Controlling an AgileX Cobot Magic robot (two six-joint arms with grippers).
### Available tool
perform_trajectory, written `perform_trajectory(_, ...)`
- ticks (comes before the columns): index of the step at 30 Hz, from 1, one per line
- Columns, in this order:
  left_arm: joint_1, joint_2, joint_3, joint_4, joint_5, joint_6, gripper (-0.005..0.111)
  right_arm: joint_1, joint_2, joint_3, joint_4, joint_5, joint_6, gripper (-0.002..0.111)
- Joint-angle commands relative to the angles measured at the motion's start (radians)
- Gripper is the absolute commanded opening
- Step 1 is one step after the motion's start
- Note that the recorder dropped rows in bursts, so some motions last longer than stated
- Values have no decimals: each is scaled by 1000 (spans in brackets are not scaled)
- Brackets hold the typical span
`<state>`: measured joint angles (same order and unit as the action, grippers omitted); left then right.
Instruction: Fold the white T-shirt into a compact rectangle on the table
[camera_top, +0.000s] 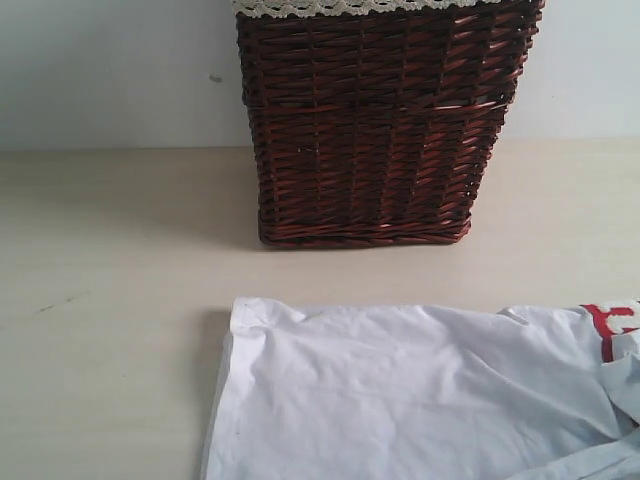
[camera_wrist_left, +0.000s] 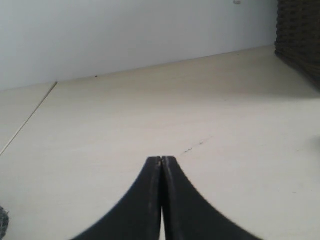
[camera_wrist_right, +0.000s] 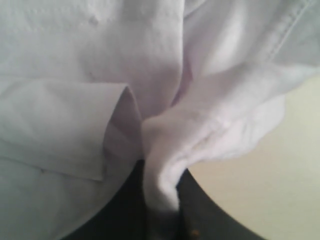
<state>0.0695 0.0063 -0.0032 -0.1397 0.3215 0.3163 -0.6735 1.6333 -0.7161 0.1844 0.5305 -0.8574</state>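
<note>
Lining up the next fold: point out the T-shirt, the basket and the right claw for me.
T-shirt (camera_top: 400, 400), exterior view, flat white middle of the cloth.
basket (camera_top: 370, 130), exterior view, woven front wall.
right claw (camera_wrist_right: 161, 200), right wrist view, between its tips, pinching a shirt fold.

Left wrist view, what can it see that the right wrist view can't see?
Only the left wrist view shows the black left gripper shut on nothing, the plain pale wall and an edge of the dark brown wicker basket. Only the right wrist view shows the white cotton T-shirt, with a bunched fold of it pinched in the black right gripper. Both show the flat pale beige table.
</note>
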Motion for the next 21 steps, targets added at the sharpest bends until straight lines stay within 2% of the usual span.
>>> perform_trajectory(1, 0, -6, 3, -3, -8, 1, 1, -13, -17, -1, 14, 25, -15, 0)
perform_trajectory(5, 0, -6, 3, -3, -8, 1, 1, -13, -48, -1, 182, 102, -143, 0)
perform_trajectory(7, 0, -6, 3, -3, -8, 1, 1, -13, -77, -1, 323, 176, -249, 0)
perform_trajectory(10, 0, -6, 3, -3, -8, 1, 1, -13, -138, -1, 594, 371, -405, 0)
perform_trajectory(11, 0, -6, 3, -3, -8, 1, 1, -13, -151, -1, 663, 435, -435, 0)
perform_trajectory(12, 0, -6, 3, -3, -8, 1, 1, -13, -189, -1, 818, 573, -458, 0)
perform_trajectory(14, 0, -6, 3, -3, -8, 1, 1, -13, -222, -1, 960, 691, -458, 0)
perform_trajectory(21, 0, -6, 3, -3, -8, 1, 1, -13, -259, 0, 912, 691, -448, 0)
